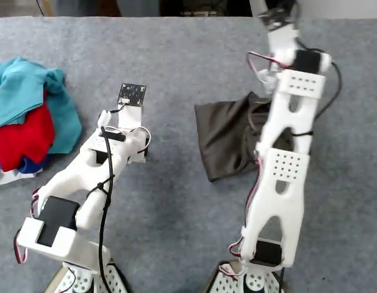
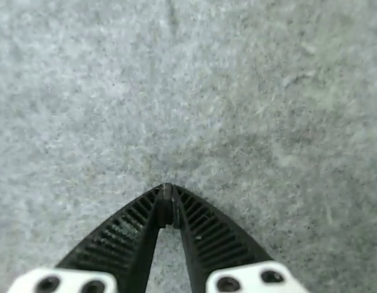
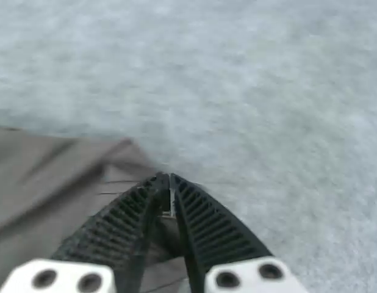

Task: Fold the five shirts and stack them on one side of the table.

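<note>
Right fingers (image 3: 204,229) ribbed, tips together near crumpled grey shirt (image 3: 48,177).

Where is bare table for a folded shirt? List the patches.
Free: the far strip of table between the shirt pile and the right arm; the lane between the left arm and the dark shirt. Crowded: the pile's side and under the right arm.
</note>
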`<state>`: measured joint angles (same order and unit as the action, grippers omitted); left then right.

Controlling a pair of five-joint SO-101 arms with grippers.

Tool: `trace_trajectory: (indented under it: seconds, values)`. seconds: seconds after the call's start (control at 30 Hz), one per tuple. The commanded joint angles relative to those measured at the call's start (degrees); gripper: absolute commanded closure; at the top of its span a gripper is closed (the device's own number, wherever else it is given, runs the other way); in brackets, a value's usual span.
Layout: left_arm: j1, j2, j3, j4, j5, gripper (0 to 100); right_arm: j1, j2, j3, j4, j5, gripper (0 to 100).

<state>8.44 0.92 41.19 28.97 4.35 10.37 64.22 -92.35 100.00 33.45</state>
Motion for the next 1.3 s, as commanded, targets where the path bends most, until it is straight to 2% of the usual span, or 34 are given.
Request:
trace_trajectory:
  seconds: [0.0, 0.33, 0.5, 0.8, 0.97, 1.07, 1.27]
  values:
    - [-0.66, -2.46, -0.13, -0.7, 0.09, 97, -3.87, -7.78, 1.27, 1.41, 0.26, 98.5]
    - [-1.27, -2.46, -0.04, -0.7, 0.09, 97, -10.2, -22.46, 39.52, 0.7, 0.62, 98.4]
    - [-1.27, -2.46, -0.13, -0.7, 0.09, 97, -9.58, -22.9, 48.57, -3.96, 0.62, 98.4]
    - [-1.27, -2.46, -0.04, -0.7, 0.09, 97, 0.0, -21.14, 50.42, -3.69, 0.88, 98.4]
    - [-1.27, -2.46, -0.04, -0.7, 0.09, 97, 5.1, -22.37, 51.21, 1.32, 5.36, 98.4]
    - [-1.27, -2.46, -0.04, -0.7, 0.09, 97, 10.29, -26.33, 55.6, 1.23, 6.07, 98.4]
    - [-1.27, -2.46, 0.04, -0.7, 0.09, 97, 23.82, -36.79, 69.85, 0.88, 14.51, 98.4]
